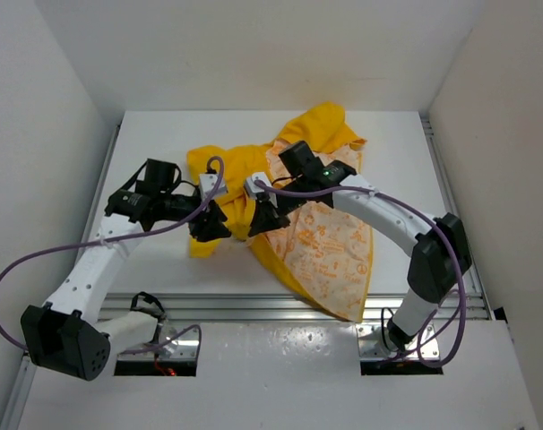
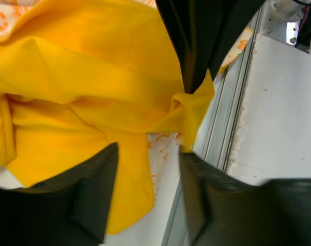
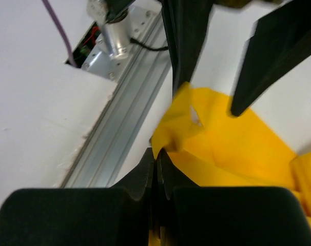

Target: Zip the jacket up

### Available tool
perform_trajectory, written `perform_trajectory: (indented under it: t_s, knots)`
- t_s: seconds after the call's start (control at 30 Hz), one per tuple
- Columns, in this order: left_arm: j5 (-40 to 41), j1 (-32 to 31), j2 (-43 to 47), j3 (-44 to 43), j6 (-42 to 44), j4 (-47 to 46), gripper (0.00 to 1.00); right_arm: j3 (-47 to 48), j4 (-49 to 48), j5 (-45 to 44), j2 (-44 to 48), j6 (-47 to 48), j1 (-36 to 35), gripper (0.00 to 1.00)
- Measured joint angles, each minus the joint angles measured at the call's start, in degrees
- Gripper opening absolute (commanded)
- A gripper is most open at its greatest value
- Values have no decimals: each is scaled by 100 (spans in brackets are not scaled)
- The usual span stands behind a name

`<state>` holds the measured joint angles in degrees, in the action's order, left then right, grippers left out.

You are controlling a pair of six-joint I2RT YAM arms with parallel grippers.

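The yellow jacket (image 1: 240,170) lies crumpled mid-table, its white, orange-printed lining (image 1: 330,246) spread toward the near edge. My right gripper (image 1: 261,220) is shut on a bunched fold of the jacket's yellow edge (image 3: 183,120), its fingertips (image 3: 156,156) closed together. My left gripper (image 1: 211,224) sits just left of it, open. Its two fingers (image 2: 89,195) point toward a hanging yellow flap (image 2: 130,174) without touching it. The right gripper's pinch on the fold also shows in the left wrist view (image 2: 192,100). No zipper parts are visible.
An aluminium rail (image 1: 254,306) runs along the table's near edge, just below the grippers; it also shows in the left wrist view (image 2: 222,128) and the right wrist view (image 3: 119,118). White walls enclose the table. Purple cables (image 1: 38,260) loop from both arms.
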<state>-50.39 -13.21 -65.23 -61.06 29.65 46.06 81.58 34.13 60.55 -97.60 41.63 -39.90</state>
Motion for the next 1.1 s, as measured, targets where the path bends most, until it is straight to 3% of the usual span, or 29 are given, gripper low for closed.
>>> perform_trajectory:
  t_s: [0.13,0.17,0.37,0.47,0.53,0.6,0.7,0.8,0.87,0.93,1.1]
  knots:
    - [-17,-98,238,-9,170,24,59,2,544,-2,-101,168,-7,0]
    - [-50,-107,286,-20,190,31,66,2,629,-4,-118,192,-9,0]
    - [-356,-216,378,-105,310,107,72,2,828,-37,-160,212,-50,0]
    - [-470,-352,374,-105,356,188,80,50,872,-144,-199,210,-83,0]
    - [-555,-415,372,-105,389,219,91,146,929,-247,-249,199,-122,0]
    - [-651,-435,341,-105,387,238,92,245,951,-354,-299,162,-166,0]
    - [-765,-450,254,-103,369,251,92,328,951,-498,-341,111,-199,0]
    - [-815,-461,214,-44,210,136,79,332,929,-616,-341,26,-210,0]
    - [-817,-481,188,-9,98,50,63,332,894,-682,-341,-52,-214,0]
    - [-817,-503,144,22,-22,-59,56,332,837,-719,-341,-116,-223,0]
    - [-820,-522,2,120,-195,-284,59,332,789,-800,-341,-232,-227,0]
